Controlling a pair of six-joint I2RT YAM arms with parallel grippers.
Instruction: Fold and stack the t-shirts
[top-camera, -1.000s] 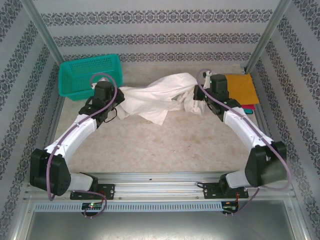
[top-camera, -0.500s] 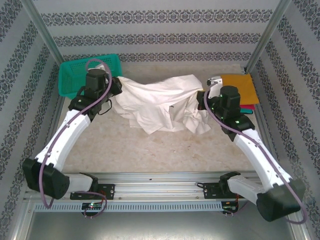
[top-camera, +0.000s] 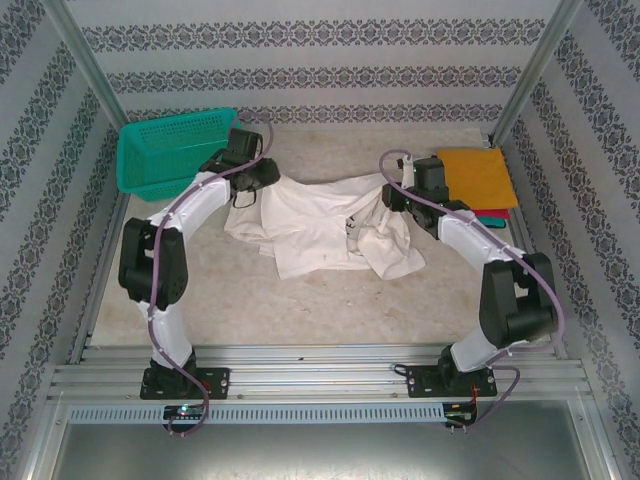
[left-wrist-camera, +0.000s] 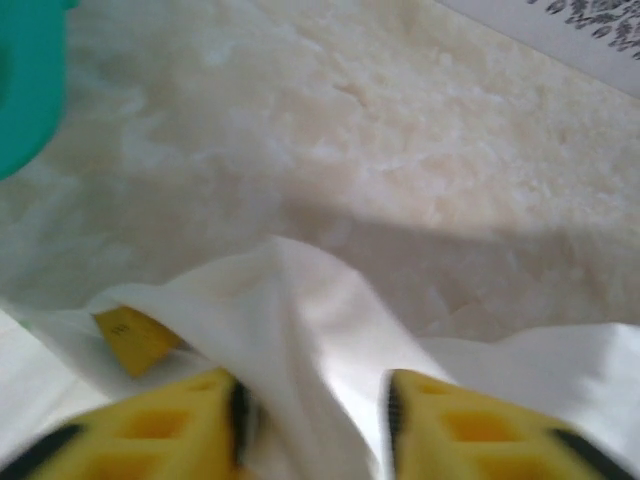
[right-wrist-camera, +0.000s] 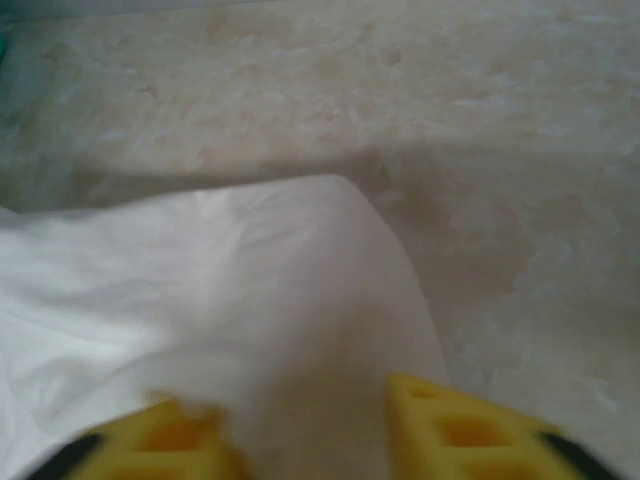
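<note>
Catching a small yellow tag in the left wrist view, peeking from under a fold of the white shirt, with its marks too blurred to read.

Lying rumpled on the table between the 2 arms, as seen from above: white shirt spreading in soft, creased folds, plain cloth facing up, bunching into a thicker lump toward its right end.

Opening the left pincer on the shirt's far left edge, near the front corner of the teal mesh basket. Letting go of a raised ridge of cloth between the 2 yellow fingers of the left pincer, with a curved teal piece of the basket showing at the upper left.

Opening the right pincer on the shirt's far right edge. Letting go of a smooth hump of white shirt between the yellow fingers of the right pincer, though blurring heavily there.

Resting flat at the table's far right corner: a folded orange shirt, square-edged, stacked on a red shirt and a teal shirt, each showing as a thin strip at the near side.

Showing pale, mottled, stone-like table surface beyond the cloth in both wrist views.
</note>
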